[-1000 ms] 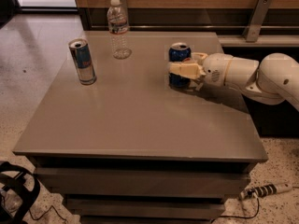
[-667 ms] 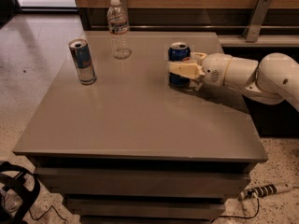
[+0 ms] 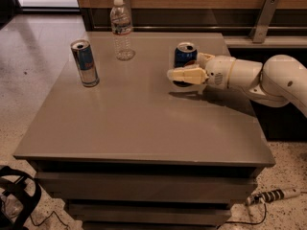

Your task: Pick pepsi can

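**Figure. Release stage of setting down the pepsi can.** The pepsi can point(image 3: 185, 55) stands upright on the tabletop point(image 3: 144, 123), towards its far right part and well in from the edges. The gripper point(image 3: 184, 65) reaches in from the right on a white arm point(image 3: 268, 78), held low and roughly level with the tabletop. It sits around the lower half of the can, with one cream part across the can's front and another behind it. The gripper is not clamped on the can but merely apart around it. The can's base appears to rest on the tabletop, so the can is judged already set down.

A slim can point(image 3: 85, 63) and a water bottle point(image 3: 122, 30) stand well apart from the pepsi can on the left, outside the working area.

*Doing the step well.* The step in hand is judged to be releasing the can. The can should sit centred in the gripper before withdrawal, so that neither side of the gripper catches the wall. A thin can wall dents easily, so any contact should be light. The gripper is open around the can, which favours a straight withdrawal, slow at first, to confirm that the can stands without slipping or tilting. Any sideways drag during withdrawal risks tipping the can.
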{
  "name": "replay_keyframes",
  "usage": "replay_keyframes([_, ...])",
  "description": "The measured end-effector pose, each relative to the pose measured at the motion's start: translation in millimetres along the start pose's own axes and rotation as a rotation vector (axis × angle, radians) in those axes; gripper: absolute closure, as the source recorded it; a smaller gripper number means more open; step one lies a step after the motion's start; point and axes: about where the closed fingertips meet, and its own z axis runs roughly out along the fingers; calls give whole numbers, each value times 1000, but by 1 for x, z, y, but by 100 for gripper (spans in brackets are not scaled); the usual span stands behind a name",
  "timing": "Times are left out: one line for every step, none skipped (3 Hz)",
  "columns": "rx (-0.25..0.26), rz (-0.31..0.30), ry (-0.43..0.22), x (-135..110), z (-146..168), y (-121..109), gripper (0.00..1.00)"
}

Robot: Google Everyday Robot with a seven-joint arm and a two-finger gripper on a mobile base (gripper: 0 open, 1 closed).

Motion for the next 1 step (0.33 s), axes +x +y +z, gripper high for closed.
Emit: replay_keyframes([0,0,0,0,0,0,0])
